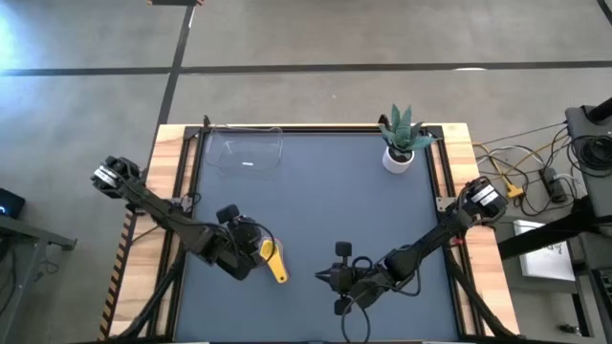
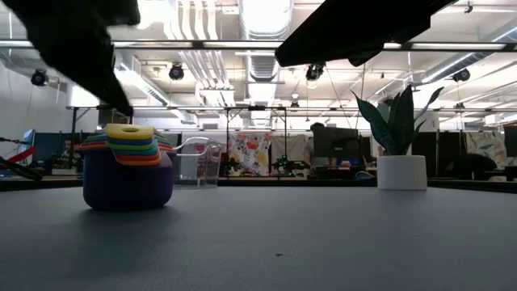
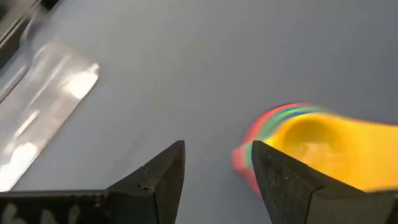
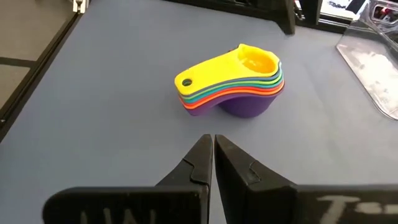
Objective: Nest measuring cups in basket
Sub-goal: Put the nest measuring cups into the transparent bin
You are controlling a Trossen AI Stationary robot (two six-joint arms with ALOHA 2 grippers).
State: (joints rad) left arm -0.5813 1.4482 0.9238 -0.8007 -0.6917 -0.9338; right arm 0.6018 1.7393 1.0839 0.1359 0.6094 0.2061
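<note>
The seven glossy plastic measuring cups [image 4: 233,87], nested yellow-topped in the purple one, sat on the matte grey table [image 1: 316,191] a little left of its middle. The clear rounded plastic basket [image 1: 249,153] stood at the back-left corner. The left gripper [image 1: 251,243] hovered over them, fingers apart; the right gripper [image 1: 325,277], nearby, had its fingers pressed together.

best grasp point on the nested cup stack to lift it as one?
Probably the fanned handles of the nested measuring cups: they overlap into one flat tab sticking out sideways from the purple bottom cup. Come from above and pinch the tab top to bottom. The left gripper is open right beside the stack.
</note>
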